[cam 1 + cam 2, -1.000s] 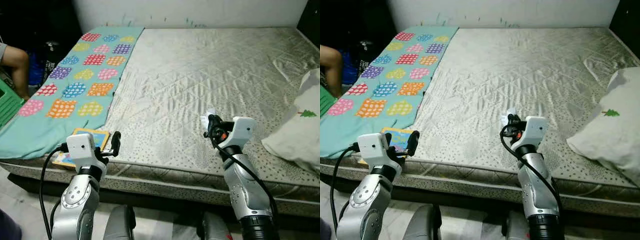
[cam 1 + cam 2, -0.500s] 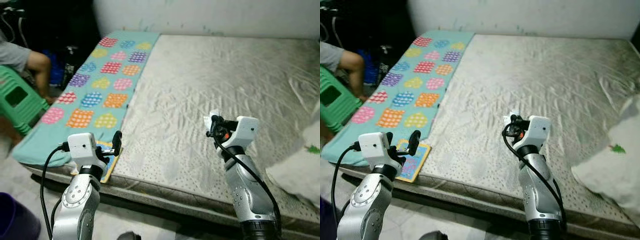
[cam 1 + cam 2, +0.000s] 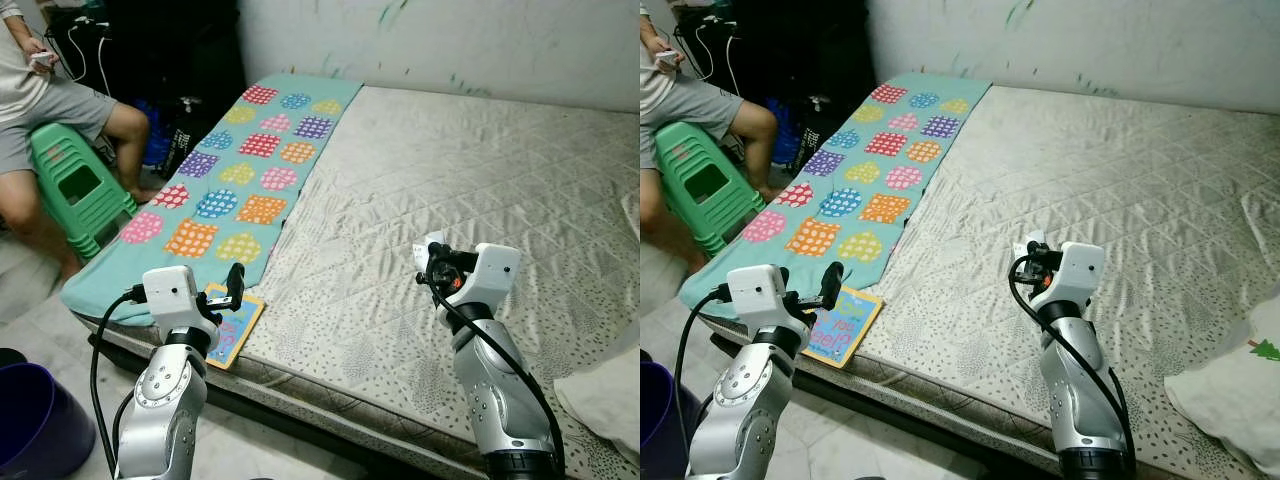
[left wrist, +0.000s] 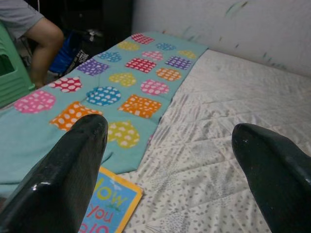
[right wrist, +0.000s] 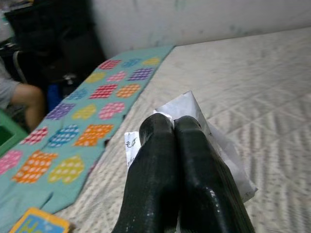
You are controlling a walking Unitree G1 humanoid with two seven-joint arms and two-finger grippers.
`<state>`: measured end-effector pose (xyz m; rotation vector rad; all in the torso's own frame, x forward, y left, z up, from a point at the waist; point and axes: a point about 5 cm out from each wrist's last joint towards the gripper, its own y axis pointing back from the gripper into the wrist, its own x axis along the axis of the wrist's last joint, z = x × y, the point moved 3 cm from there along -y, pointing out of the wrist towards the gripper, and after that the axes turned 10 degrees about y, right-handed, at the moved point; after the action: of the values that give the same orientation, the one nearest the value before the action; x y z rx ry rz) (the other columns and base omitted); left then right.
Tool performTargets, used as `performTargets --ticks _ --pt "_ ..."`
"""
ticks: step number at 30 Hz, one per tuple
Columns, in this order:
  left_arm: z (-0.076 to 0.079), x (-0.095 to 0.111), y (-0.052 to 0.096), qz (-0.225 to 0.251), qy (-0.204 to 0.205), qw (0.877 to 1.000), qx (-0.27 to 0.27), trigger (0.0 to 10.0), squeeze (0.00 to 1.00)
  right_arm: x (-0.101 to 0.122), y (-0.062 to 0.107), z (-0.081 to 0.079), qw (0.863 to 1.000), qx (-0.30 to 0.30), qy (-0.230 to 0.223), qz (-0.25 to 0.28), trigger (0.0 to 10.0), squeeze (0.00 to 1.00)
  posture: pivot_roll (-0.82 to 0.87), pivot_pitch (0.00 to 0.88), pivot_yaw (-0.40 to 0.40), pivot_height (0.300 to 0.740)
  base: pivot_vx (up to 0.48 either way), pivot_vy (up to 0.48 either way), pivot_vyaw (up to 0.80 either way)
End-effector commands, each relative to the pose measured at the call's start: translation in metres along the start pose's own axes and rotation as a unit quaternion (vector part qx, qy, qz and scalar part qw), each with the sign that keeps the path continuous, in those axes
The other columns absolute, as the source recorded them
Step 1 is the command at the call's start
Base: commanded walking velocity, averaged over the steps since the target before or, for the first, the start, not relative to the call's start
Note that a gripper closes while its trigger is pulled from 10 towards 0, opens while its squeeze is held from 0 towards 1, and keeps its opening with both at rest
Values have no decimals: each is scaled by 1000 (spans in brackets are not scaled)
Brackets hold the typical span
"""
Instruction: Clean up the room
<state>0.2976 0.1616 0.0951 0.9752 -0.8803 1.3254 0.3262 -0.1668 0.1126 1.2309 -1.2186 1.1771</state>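
Right gripper [image 5: 177, 145]: I am holding it raised over the near edge of the mattress [image 3: 480, 190], fingers pressed together and pinching a white paper scrap [image 5: 214, 141]; the scrap is sticking out past the fingertips on both sides.

Left gripper [image 4: 170, 160]: I am keeping it above the near left corner of the mattress, fingers spread wide and carrying nothing.

Book [image 3: 843, 326]: a children's board book is lying flat at the near left corner of the mattress, partly overhanging the edge, just beside the near end of the blanket [image 3: 240, 165].

Blanket: teal with coloured patches, lying along the left edge of the mattress from the wall down to the near corner.

Pillow [image 3: 1230, 395]: white, sitting at the near right corner.

Bucket [image 3: 35, 415]: a purple one is standing on the floor at the left, near the bed's corner.

Person: someone is sitting on a green stool [image 3: 75, 190] off the left side of the bed, well apart from both arms.

Step in hand: by my reading, I am carrying picked-up litter toward disposal.

Next move: I am judging that the scrap needs a bin; the bucket is the likely one, though I cannot tell its purpose. That calls for turning left and keeping the pinch firm, since the paper is light. The book is looking like the left gripper's next pick.
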Motion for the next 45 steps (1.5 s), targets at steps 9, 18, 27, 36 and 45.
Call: performTargets --ticks 9,18,27,36,45 --pt "-21 -1 6 5 -17 1000 15 10000 0 -15 18 33 993 -67 91 -39 10000 0 -166 0 92 740 0 0 0" --pt "-17 -20 13 -28 0 1000 0 10000 0 -16 25 30 994 -59 89 -23 10000 0 -190 0 133 740 0 0 0" --pt "9 -17 -13 -31 -8 998 -53 10000 0 -15 35 34 995 -90 45 -1 10000 0 -262 0 226 740 0 0 0" --pt "11 -13 -25 -22 -10 998 -62 10000 0 -7 28 23 997 -59 54 2 10000 0 -284 0 156 740 0 0 0" --pt "-14 -12 -6 11 5 1000 11 10000 0 0 0 4 998 13 56 5 10000 0 -140 0 39 740 0 0 0"
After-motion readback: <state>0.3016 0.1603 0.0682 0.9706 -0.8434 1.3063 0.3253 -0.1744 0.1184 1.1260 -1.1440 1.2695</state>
